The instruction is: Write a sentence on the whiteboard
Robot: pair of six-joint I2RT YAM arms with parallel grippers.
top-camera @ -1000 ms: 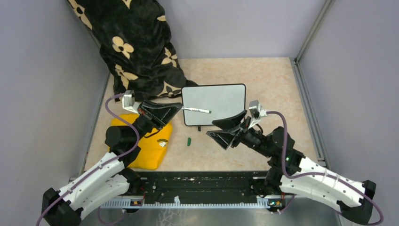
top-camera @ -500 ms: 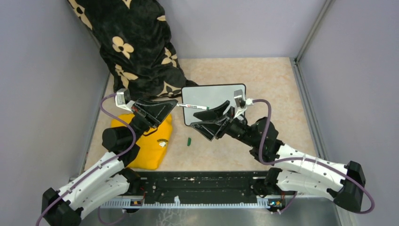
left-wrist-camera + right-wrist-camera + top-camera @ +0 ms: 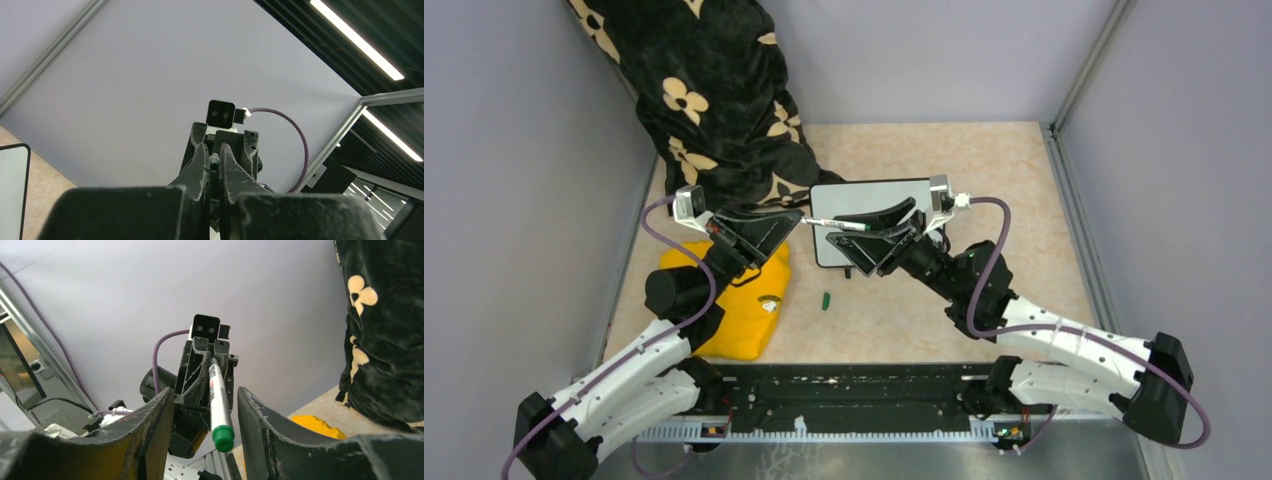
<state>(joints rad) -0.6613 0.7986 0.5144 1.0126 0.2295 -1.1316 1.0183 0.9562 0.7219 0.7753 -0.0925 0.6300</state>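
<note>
The whiteboard (image 3: 854,197) lies flat on the table, its lower part hidden by my right gripper; no sentence shows on the bare part. My left gripper (image 3: 802,220) is shut on a white marker (image 3: 844,226) and holds it level over the board. In the left wrist view (image 3: 214,150) the jaws clamp the marker (image 3: 214,161). My right gripper (image 3: 856,238) is open, one jaw on each side of the marker's free end. In the right wrist view (image 3: 205,392) the marker (image 3: 217,395) points at the camera between the open fingers, apart from both.
A small green cap (image 3: 825,300) lies on the table in front of the board. A yellow cloth (image 3: 739,305) lies under my left arm. A black flowered blanket (image 3: 714,100) is heaped at the back left. Grey walls close in three sides.
My right arm has swung left and forward over the whiteboard, bringing its open jaws around the marker's free end. My left gripper has stayed nearly still, holding the marker.
</note>
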